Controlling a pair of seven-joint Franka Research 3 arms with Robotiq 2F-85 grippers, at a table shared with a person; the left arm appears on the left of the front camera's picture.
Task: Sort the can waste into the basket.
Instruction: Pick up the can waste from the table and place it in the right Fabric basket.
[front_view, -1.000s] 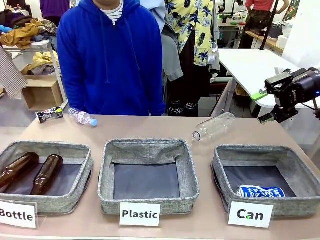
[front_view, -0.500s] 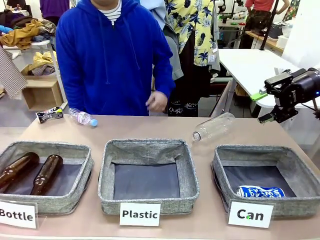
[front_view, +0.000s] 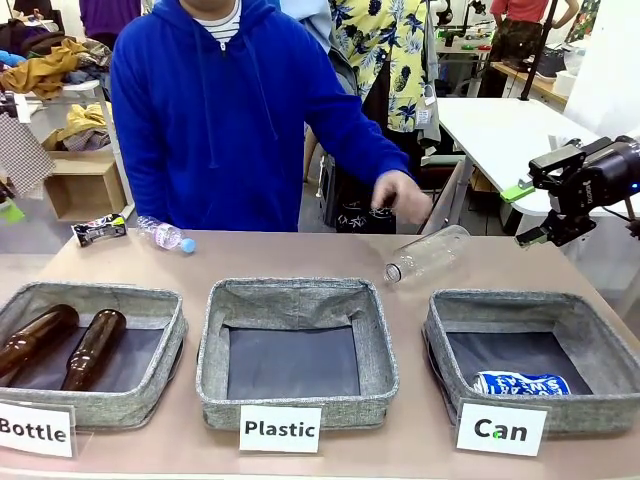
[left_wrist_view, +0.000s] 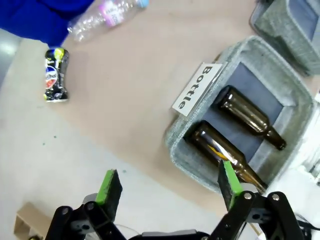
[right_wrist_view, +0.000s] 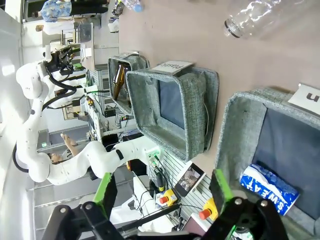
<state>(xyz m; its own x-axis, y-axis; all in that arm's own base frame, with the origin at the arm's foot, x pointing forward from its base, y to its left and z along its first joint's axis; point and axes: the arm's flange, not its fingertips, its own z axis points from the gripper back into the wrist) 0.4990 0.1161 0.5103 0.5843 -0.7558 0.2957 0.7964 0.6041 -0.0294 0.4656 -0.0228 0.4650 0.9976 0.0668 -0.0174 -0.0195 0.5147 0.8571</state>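
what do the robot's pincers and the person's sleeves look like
The left pincer and right pincer are black and two-fingered, with flat bright green pads. The left arm is white with rounded joints. The person's sleeve is long and bright blue, part of a hoodie.

table (front_view: 300, 258): bottle basket (front_view: 100, 290), plastic basket (front_view: 298, 288), can basket (front_view: 520, 298); crushed can (front_view: 99, 229), sm bottle (front_view: 163, 235), lg bottle (front_view: 428, 252) behind.
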